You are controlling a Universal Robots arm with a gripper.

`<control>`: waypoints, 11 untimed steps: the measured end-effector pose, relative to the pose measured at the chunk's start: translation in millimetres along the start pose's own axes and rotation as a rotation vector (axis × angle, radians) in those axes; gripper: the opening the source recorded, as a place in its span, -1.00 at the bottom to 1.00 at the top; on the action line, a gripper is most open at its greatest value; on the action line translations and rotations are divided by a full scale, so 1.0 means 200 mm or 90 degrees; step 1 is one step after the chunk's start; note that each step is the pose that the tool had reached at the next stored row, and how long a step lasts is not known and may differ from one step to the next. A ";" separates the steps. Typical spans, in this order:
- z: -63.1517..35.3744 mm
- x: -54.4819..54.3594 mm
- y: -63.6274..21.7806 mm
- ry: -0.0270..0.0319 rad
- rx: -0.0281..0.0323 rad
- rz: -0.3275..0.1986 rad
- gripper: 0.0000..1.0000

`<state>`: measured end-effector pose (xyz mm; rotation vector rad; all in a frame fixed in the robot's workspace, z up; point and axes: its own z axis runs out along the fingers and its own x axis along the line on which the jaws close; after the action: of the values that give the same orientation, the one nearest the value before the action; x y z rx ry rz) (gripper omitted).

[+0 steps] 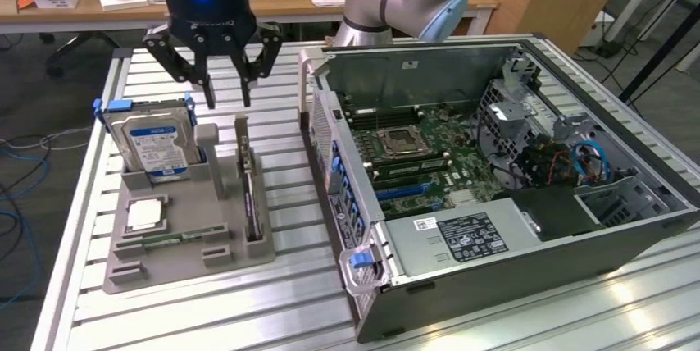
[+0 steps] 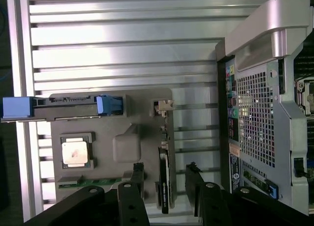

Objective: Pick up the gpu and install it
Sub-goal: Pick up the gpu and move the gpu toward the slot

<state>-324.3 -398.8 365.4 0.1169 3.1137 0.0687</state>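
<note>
The gpu (image 1: 252,199) is a thin dark card standing on edge in a slot along one side of the grey holder tray (image 1: 208,244). In the wrist view the gpu (image 2: 164,182) appears edge-on, its silvery bracket end (image 2: 163,107) pointing away. My gripper (image 1: 226,101) hangs open above the gpu in its slot, holding nothing. In the wrist view my gripper (image 2: 165,168) has one dark finger on each side of the card, well above it.
A blue-labelled hard drive (image 1: 159,144) stands in the tray, with a processor chip (image 1: 146,215) and a green memory stick (image 1: 164,240) lying in recesses. The open computer case (image 1: 612,228) with its motherboard (image 1: 427,154) lies at the exterior view's right. The slatted metal table (image 1: 219,310) has raised side rails.
</note>
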 end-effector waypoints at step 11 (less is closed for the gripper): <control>0.035 -0.03 0.000 0.0000 -0.0001 0.000 -0.06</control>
<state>-318.1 -398.9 358.7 0.1167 3.1136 0.0688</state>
